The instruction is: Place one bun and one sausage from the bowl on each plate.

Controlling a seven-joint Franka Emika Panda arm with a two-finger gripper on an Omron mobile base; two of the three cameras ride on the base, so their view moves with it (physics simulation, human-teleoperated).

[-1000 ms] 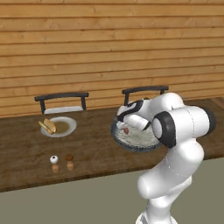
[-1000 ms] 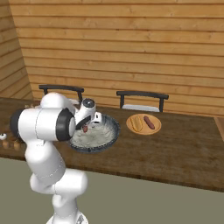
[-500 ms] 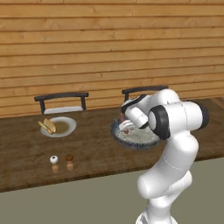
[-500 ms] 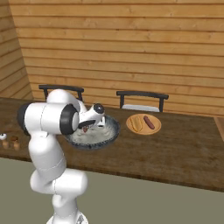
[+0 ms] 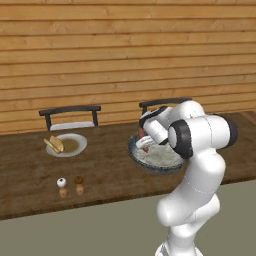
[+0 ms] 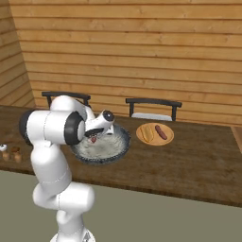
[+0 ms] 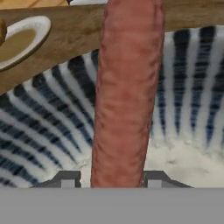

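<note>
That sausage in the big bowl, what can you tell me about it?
The sausage is a long reddish-brown link with a mottled, meaty-looking skin. In the hand view it stands lengthwise between the two dark fingers, over the striped inner wall of the bowl. The base views show just a small red bit at the gripper, inside the bowl.

No text, label, brand, number or sign can be read anywhere in these views.

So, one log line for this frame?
gripper: closing around sausage | over bowl | left plate: bun only | right plate: filled
</note>
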